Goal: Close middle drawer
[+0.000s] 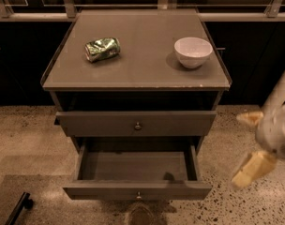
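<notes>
— What is hidden here?
— The lowest drawer. The middle drawer [133, 167] stands far out of the table [142, 64] and covers everything beneath it. The upper drawer [100, 123] is out only a little, and its inside is plain darkness. The arm runs off the right edge, and a black bar [17, 209] is cut off at the bottom left corner.
— And the gripper?
— The gripper [242, 148] hangs over the speckled floor [30, 139], to the right of the middle drawer and apart from it. Its two cream fingers [252, 168] are spread, with nothing between them.
— Anything in the containers?
— The middle drawer shows its grey bottom and one small dark patch near the front right corner. What that patch is, I cannot tell. The white bowl [193, 51] sits upright on the table's right side, and I see only white inside it. A crushed green can [102, 49] lies on its side to the left.
</notes>
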